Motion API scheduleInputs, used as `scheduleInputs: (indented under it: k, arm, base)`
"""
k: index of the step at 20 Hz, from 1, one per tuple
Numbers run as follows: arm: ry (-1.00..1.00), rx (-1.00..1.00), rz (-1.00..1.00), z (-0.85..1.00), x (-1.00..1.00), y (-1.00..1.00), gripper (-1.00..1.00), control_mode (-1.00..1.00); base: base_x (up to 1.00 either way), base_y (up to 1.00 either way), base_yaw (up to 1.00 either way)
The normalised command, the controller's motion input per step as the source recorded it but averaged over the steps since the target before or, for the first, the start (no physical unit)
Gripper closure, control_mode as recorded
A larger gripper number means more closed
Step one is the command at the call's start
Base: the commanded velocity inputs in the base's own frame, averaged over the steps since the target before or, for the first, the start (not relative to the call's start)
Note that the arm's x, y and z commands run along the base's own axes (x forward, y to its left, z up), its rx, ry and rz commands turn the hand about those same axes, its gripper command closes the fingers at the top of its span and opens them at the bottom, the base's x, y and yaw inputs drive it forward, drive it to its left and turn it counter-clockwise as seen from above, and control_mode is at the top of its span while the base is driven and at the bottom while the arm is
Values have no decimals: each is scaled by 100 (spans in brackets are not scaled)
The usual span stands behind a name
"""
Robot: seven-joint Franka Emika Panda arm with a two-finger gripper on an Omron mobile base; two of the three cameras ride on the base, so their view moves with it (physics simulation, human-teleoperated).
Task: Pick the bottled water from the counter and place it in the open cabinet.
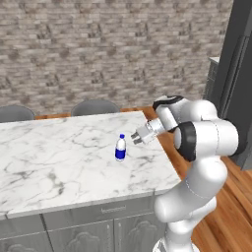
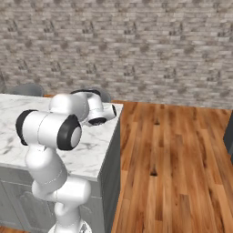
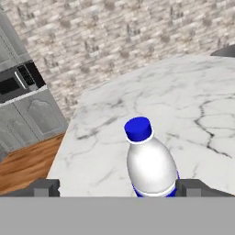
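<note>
I am holding the gripper just beside the bottled water, with the jaws spread as wide as they go and nothing between them yet, so the pick is not done and the whole carry to the cabinet is left. The bottle is standing upright on the counter, blue cap up and the dark blue label band low on its body, a little ahead of the jaws and slightly below them in the left base view. Through the hand view I am seeing the bottle sitting between the two finger tips but crowding the one on the right side of that picture, with wide slack toward the other; I judge I am needing to shift sideways to centre it before closing. Around the bottle the marble is bare, so there is open room on every side of the jaws for the approach. The counter's near corner and its long edge are lying behind and beneath the jaws, close to the arm's elbow, and beyond that edge the wood floor is dropping away, so a nudged bottle could roll off that way. Past the far side of the slab I am making out the backs of two grey chairs. A black microwave is showing far off beyond the jaws in the hand view.
</note>
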Motion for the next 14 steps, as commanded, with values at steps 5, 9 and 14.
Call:
scheduleInputs:
  k: [5,9,14]
  arm:
    - [5,0,0,-30,11,0,-100,-100]
    - [0,0,0,-35,11,1,-100,-100]
    - [0,0,0,-27,7,6,-100,-100]
  base:
    - [0,0,0]
    - [0,0,0]
    - [0,0,0]
